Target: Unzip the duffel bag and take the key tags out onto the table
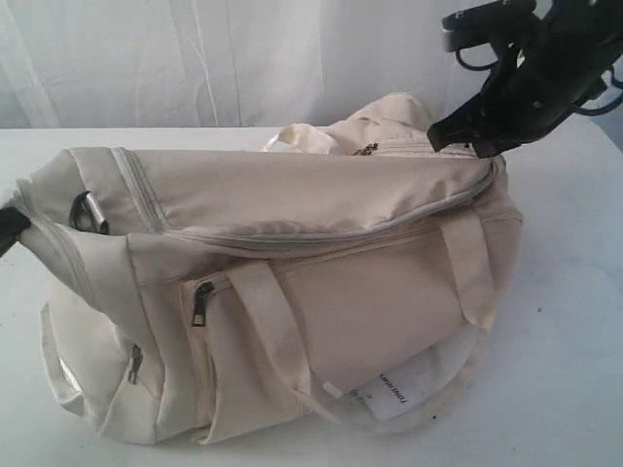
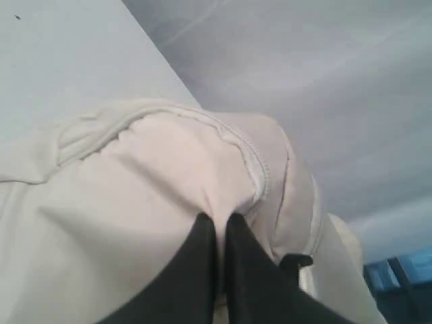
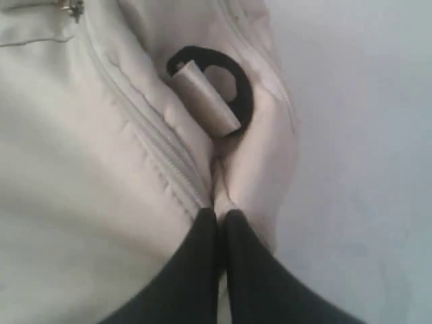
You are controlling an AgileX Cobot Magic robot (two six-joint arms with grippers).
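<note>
The duffel bag point(image 1: 321, 282) lies on the table point(image 1: 574, 321), which spreads past it at 3, 6 and 9 o'clock; the curtain point(image 1: 195, 58) hangs behind at 12 o'clock; the main zipper point(image 1: 321, 236) runs along the bag's top from 10 toward 2 o'clock; the front handle point(image 1: 282, 341) droops toward 6 o'clock, with a pocket zipper pull point(image 1: 201, 304) on its 9 o'clock side and a label point(image 1: 394, 389) at 5 o'clock by the bag's lower edge; the right gripper point(image 3: 219, 214) pinches the bag's 2 o'clock end just beside a D-ring point(image 3: 243, 91); the left gripper point(image 2: 217, 219) pinches the 9 o'clock end.
</note>
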